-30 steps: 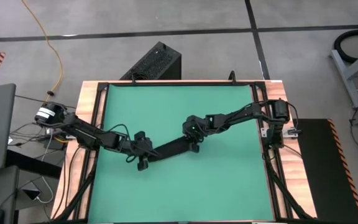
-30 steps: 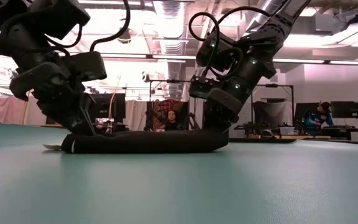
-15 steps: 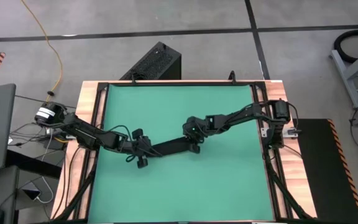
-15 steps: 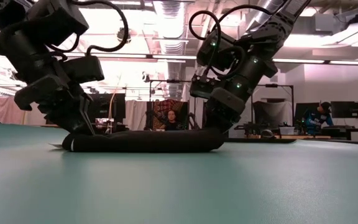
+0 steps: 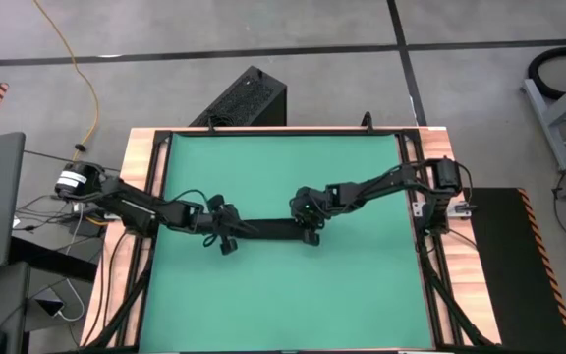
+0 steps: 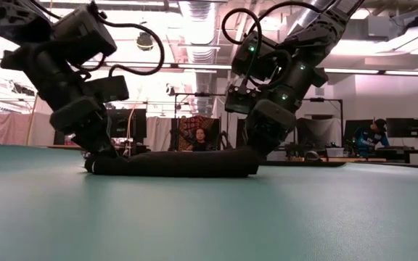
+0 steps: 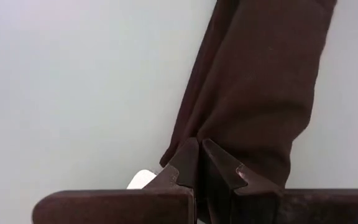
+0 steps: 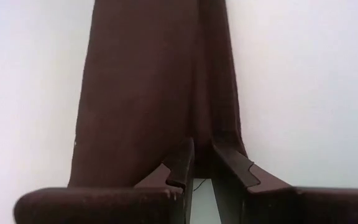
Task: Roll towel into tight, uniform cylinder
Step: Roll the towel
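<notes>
Ceiling lights (image 6: 194, 29) blaze behind my arms in the low view, bleaching the room pinkish and leaving me in silhouette. From above, the light on the green mat (image 5: 283, 295) is even and soft, with faint shadows. My wrist views look washed out, the fingers close and blurred.

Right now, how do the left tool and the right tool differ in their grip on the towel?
The left tool is pinched fully shut at the towel's left end; the right tool stands slightly wider on the right end. The white tag shows beside the left tool only. Both are down on the green mat.
</notes>
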Tool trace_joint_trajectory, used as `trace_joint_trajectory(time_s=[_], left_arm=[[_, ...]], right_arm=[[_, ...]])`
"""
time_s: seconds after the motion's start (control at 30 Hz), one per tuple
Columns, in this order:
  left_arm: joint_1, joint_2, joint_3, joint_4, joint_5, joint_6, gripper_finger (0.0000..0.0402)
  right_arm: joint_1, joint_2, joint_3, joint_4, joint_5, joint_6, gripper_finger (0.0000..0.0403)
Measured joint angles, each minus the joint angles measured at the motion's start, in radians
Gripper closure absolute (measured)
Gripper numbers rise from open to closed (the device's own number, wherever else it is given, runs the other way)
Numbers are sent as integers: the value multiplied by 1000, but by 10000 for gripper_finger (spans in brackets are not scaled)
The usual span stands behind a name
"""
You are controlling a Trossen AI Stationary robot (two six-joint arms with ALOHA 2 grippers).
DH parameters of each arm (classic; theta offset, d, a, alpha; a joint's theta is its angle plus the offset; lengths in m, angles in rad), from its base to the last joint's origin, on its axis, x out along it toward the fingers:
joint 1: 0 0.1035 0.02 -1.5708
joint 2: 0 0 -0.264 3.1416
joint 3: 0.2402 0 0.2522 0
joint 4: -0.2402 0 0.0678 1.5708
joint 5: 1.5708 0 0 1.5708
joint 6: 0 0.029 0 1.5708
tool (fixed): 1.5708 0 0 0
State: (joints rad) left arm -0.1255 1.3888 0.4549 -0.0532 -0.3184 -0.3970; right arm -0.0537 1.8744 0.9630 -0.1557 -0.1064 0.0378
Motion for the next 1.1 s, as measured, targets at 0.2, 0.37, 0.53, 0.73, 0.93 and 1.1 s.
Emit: trace_joint_trajectory(time_s=[0.2,0.37,0.53,0.73,0.93,1.1], left_arm=[[50,-1,-1,-7,66,28,401],[85,-2,-30,32,100,41,401],[99,-3,-73,100,130,43,401],[100,-2,-77,112,133,48,401],[100,-1,-78,113,134,49,401],[100,-1,-78,113,138,53,401]], right_arm=[[17,-29,-2,-2,112,22,328],[16,-111,-8,-56,128,62,328],[23,-213,-6,-131,244,96,328],[75,-276,-5,11,289,89,328],[126,-189,-5,129,262,70,328],[120,-117,-4,170,262,67,328]])
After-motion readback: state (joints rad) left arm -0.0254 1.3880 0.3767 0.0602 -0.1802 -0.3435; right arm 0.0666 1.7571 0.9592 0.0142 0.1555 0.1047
